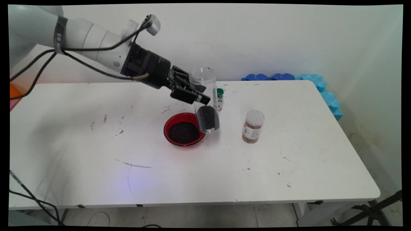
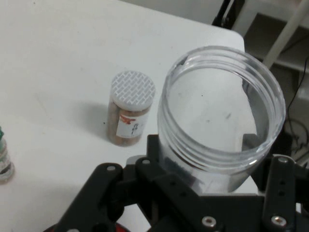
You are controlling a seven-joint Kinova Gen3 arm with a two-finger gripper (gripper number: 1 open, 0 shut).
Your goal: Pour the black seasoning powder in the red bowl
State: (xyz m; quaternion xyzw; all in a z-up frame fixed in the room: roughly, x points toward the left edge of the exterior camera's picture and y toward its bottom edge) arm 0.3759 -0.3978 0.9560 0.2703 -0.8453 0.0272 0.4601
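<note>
Your gripper [image 1: 196, 93] is clamped on a clear open jar [image 1: 205, 99] of dark grains, held upright beside the red bowl [image 1: 184, 129]. The spice jar [image 1: 253, 126] carries a label; its writing is illegible.

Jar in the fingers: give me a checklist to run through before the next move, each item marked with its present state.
1. Gripper shut on the jar: ok, the fingers clamp its side.
2. Jar lid off: ok, the hand view shows an open mouth.
3. Jar near upright: ok, slightly tilted, dark grains sit at its bottom.
4. Jar clear of the table: cannot tell.
5. Red bowl beside the jar, already holding dark grains: ok.
6. Neighbours apart from the jar: ok for the white-lidded bottle; cannot tell for the green-capped bottle behind it.
</note>
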